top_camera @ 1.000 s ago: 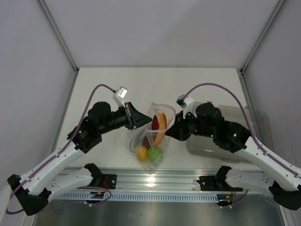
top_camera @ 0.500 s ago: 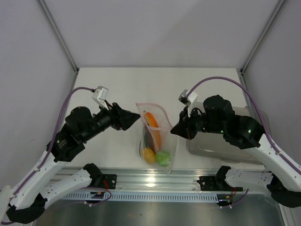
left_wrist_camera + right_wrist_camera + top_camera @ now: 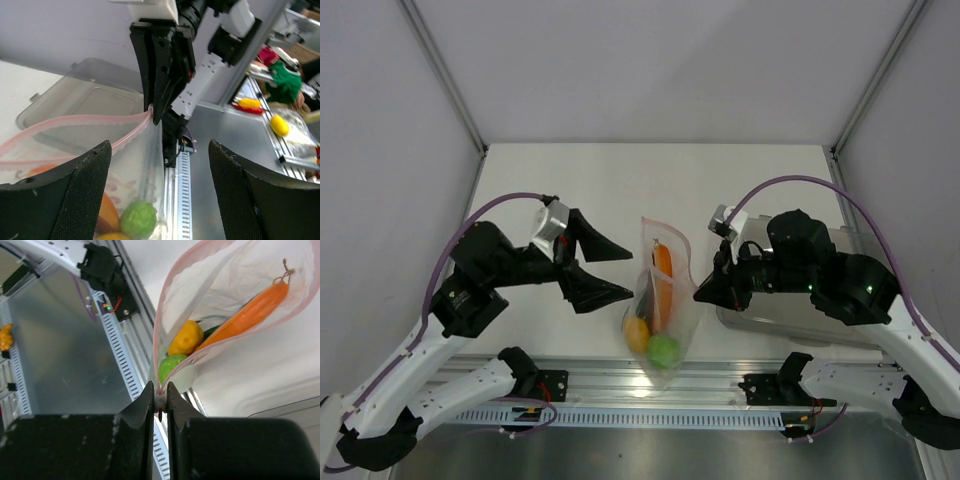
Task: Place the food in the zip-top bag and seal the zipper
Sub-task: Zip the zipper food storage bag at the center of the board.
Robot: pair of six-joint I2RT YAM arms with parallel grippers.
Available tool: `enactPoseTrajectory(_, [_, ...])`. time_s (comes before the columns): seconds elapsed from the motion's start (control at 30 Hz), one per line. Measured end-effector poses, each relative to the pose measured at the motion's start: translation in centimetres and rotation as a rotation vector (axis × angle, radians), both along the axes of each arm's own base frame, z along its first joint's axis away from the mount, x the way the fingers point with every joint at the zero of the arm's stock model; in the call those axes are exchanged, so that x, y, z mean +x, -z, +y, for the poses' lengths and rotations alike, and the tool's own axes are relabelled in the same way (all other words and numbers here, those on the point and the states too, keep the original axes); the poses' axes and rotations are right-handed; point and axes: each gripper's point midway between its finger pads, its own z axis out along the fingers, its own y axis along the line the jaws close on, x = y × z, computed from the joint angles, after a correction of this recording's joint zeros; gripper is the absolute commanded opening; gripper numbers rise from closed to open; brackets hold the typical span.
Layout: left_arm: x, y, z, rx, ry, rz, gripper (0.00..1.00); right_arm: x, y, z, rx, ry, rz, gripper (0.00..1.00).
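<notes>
Food: the long orange piece (image 3: 663, 268), the yellow fruit (image 3: 637, 333) and the green fruit (image 3: 664, 350) are all inside the bag.
Bag: the zip-top bag (image 3: 675, 300) is in the middle, by the near edge of the bench (image 3: 570, 180), between the two arms. It looks held up by one corner.
Zipper: the pink zipper (image 3: 165, 315) gapes wide open. It is not shut yet.
Right pincer: the right pincer (image 3: 160, 390) is squeezed together on the near-right end of the zipper.
Left pincer: the left pincer (image 3: 628, 272) has its fingers wide apart and holds nothing. It is just left of the bag and not touching it.
Tray: a clear tray (image 3: 95, 95) sits on the right, under the right arm.
Which way: the bag lies to the right of the left pincer. The zipper's long line runs from the right pincer's pinch toward the far left, so its loose end is nearer the left pincer.
Step, I think: the food part is done and only the sealing is left.
Next move, I think: the left arm is the free one, so it has to reach right and press the strip shut along that line.
</notes>
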Motion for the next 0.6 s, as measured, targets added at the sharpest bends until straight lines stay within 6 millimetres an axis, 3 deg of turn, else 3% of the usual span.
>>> enactPoseTrajectory(0.4, [-4.0, 1.2, -3.4, 0.025, 0.361, -0.117, 0.88, -3.6, -1.0, -1.1, 0.062, -0.115, 0.048, 0.0])
enactPoseTrajectory(0.6, [-6.4, 0.3, -5.6, 0.018, 0.517, -0.194, 0.93, -4.9, -1.1, -1.6, 0.075, -0.14, 0.089, 0.0])
